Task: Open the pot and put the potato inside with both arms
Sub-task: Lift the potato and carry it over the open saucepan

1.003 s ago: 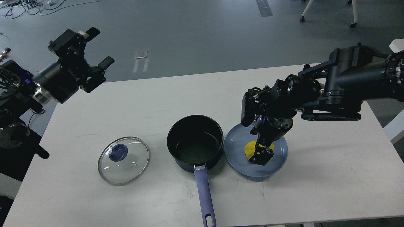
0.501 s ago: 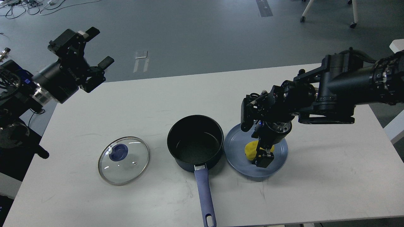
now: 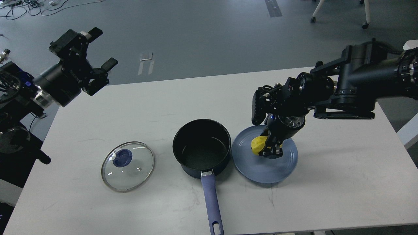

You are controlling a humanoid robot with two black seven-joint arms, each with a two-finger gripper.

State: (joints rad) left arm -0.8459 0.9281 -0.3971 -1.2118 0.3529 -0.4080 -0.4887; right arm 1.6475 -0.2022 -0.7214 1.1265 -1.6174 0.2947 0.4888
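Potato [image 3: 257, 144], small and yellow, sat pinched in the right gripper [image 3: 268, 150] above the round blue plate [image 3: 284, 168]; a loose grip risked dropping it short of the black pot [image 3: 201, 147]. Upper left, the left gripper [image 3: 98, 49] was spread.

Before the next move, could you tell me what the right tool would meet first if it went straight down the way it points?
Most likely the plate: the right tool, holding the potato, points down at it.

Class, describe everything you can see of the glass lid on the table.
The glass lid is round and see-through, with a thin metal-looking rim, a blue knob off-centre in this view, and a small vent hole. It lies flat on the white table, left of the open pot, apart from it. Neither gripper touches it.
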